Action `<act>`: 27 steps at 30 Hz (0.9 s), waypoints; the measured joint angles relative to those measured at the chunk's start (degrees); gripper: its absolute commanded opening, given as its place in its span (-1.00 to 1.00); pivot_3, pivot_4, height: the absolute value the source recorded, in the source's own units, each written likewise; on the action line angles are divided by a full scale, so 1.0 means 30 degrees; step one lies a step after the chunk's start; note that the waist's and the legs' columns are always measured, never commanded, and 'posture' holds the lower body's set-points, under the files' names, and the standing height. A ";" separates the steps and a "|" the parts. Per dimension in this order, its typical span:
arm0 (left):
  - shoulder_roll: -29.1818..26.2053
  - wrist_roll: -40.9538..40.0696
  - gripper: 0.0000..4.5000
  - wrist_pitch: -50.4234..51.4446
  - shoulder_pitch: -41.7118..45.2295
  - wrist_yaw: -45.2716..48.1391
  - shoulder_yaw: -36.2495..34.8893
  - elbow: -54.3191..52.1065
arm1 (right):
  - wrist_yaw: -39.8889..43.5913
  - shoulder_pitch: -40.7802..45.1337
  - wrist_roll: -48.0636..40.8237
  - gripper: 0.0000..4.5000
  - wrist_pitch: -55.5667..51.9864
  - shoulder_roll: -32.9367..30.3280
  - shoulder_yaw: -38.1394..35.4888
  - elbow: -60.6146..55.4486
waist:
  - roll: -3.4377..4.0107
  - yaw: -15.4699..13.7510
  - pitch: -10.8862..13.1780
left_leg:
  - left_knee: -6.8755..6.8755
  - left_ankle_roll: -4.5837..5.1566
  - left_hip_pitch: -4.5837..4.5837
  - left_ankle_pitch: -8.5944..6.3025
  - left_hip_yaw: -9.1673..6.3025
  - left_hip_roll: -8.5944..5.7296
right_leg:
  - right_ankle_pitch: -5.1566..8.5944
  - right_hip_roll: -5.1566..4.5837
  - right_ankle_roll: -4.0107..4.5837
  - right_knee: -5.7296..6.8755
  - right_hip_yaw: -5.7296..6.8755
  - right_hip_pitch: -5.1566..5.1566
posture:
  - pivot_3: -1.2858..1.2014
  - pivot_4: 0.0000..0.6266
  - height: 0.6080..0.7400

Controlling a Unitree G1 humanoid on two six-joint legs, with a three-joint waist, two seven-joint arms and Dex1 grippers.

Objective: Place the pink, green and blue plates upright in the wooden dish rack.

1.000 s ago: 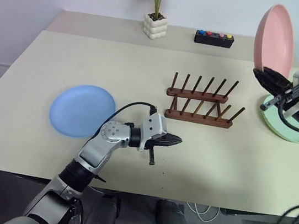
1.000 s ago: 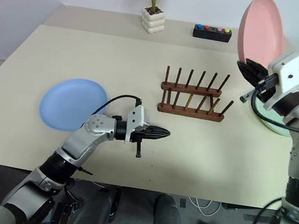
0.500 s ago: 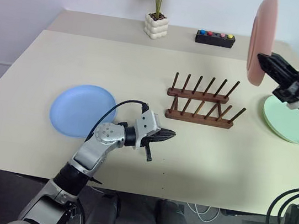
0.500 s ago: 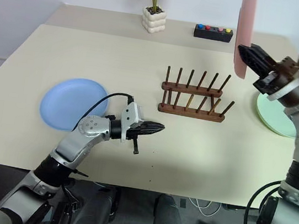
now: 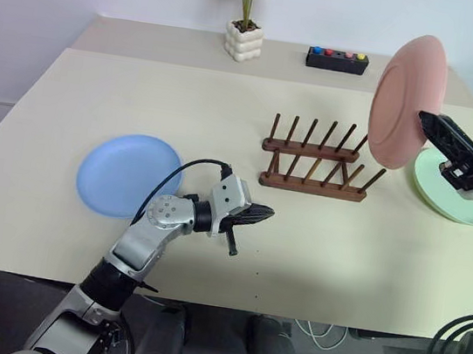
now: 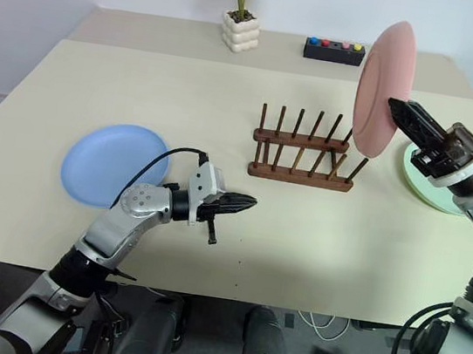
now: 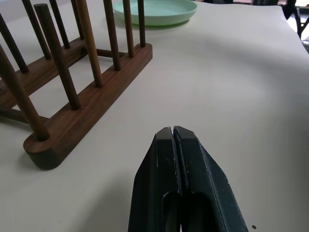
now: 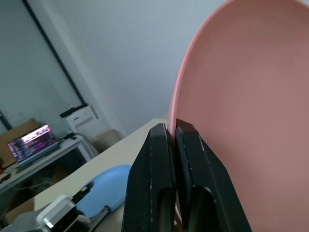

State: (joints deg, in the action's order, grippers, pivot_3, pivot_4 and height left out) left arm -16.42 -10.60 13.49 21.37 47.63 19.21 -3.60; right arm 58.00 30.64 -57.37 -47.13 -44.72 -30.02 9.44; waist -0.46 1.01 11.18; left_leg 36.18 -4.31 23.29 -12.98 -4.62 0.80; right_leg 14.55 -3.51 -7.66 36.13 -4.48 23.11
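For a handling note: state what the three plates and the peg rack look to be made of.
Salmon pink round plate, mint green round plate and light blue round plate: probably plastic or a similar moulded material, matte; even colour, thin rims, no glare. Ceramic cannot be excluded. Dark brown wooden peg rack: wood, smooth satin finish; grain streaks show on the rail and pegs in the left wrist view.

The scene is evenly and brightly lit from above. Soft, faint shadows are cast on the table beside the rack and under the left arm. No glare is seen. In the right wrist view the room behind the pink plate is blurred.
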 measured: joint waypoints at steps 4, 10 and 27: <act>0.0030 -0.0017 -1.00 0.0007 0.0001 0.0002 0.0000 0.0000 | 0.0218 -0.0225 -0.0046 -0.99 -0.0154 -0.0026 0.0000 -0.0013 | -0.0001 -0.0004 0.0000 | 0.0000 0.0000 0.0001 0.0000 -0.0001 0.0001 | 0.0000 0.0001 -0.0001 -0.0001 0.0000 0.0000 | 0.03 -0.52 0.85; 0.0085 -0.0020 -1.00 0.0013 0.0001 0.0012 0.0000 0.0002 | 0.0302 -0.0306 -0.0288 -0.99 -0.0323 -0.0027 -0.0224 -0.0039 | -0.0001 -0.0002 0.0000 | -0.0002 0.0000 0.0001 0.0000 0.0000 0.0001 | 0.0000 0.0001 -0.0002 -0.0001 0.0000 0.0000 | 0.03 -0.52 0.85; 0.0312 -0.0098 -1.00 -0.0120 0.0001 0.0011 -0.0120 -0.0006 | -0.0109 -0.0298 -0.1090 -0.99 -0.0841 0.0028 -0.0267 0.0582 | -0.0001 -0.0008 0.0000 | -0.0001 0.0000 0.0003 0.0000 0.0001 0.0000 | 0.0000 0.0001 -0.0001 -0.0002 -0.0001 0.0002 | 0.03 -0.52 0.85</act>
State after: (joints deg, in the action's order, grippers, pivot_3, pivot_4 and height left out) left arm -15.49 -10.89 13.13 21.37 47.66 18.85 -3.62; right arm 57.68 29.74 -60.64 -49.65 -44.63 -30.82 11.19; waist -0.46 0.99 11.18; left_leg 36.18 -4.31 23.30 -12.98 -4.61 0.80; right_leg 14.55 -3.51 -7.66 36.12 -4.48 23.12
